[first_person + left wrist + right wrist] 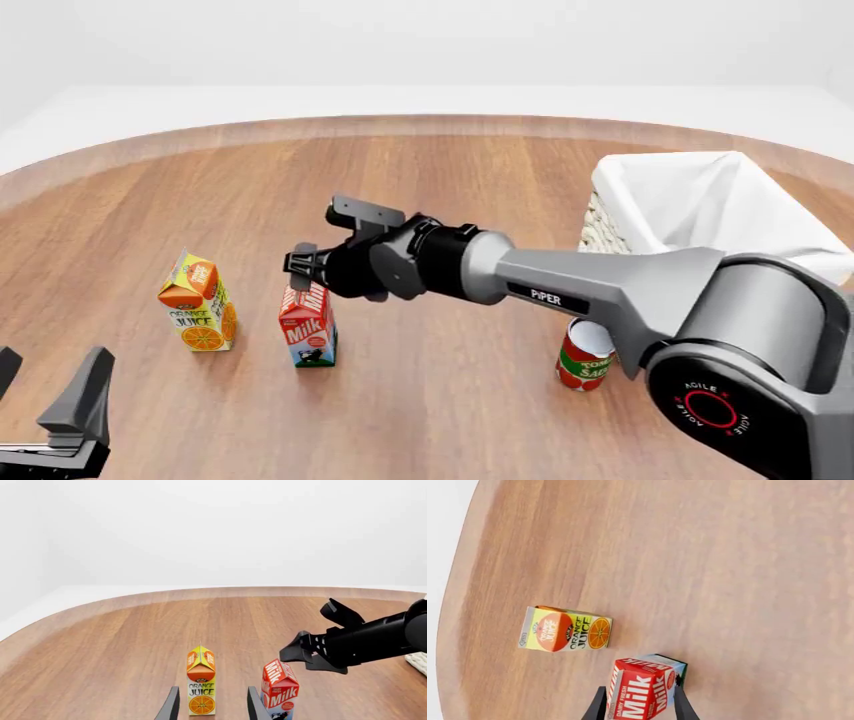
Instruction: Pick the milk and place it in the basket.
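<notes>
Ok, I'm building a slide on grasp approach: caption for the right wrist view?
Open right gripper straddling the upright milk, orange juice carton standing apart nearby on the wooden table.

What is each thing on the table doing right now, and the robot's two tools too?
milk: upright on table, between the right tool's open fingers
juice carton: upright, untouched
tomato can: upright beside basket
basket: upright, nothing seen inside
right tool: open, around milk's top
left tool: open, holding nothing

The grey-and-black right arm [601, 290] is stretched leftward across the table, its black right gripper [310, 268] held with jaws spread. The black left gripper [47, 400] is kept low, jaws likewise parted.
</notes>
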Tool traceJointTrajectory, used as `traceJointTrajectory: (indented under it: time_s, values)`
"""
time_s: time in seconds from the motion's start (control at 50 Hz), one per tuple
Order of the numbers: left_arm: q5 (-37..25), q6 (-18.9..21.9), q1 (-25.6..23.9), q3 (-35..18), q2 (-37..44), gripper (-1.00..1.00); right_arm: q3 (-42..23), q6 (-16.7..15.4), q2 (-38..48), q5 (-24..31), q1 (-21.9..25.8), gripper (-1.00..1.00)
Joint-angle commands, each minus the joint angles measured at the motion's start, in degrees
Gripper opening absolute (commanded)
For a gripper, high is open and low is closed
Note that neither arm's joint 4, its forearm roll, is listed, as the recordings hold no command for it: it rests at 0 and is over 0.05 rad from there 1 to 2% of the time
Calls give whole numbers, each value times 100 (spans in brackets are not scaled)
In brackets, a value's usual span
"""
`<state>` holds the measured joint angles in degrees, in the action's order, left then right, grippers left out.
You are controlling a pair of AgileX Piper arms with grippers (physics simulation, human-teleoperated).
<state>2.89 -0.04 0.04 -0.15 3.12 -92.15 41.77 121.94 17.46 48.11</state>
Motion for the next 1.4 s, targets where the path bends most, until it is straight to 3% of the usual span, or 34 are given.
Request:
traceJointTrajectory:
  time_s: [0.02, 1.24, 1.26, 1.4]
  values:
    - [8, 0, 0, 2, 6, 100, -6, 6, 13, -2, -1, 100]
    - [-16, -2, 1, -1, -16, 100, -364, 324, 723, -13, 272, 100]
    - [-16, 2, 1, -1, -14, 100, -377, 293, 724, 1, 266, -100]
    - [-16, 1, 1, -1, -15, 100, -410, 261, 706, 57, 281, -100]
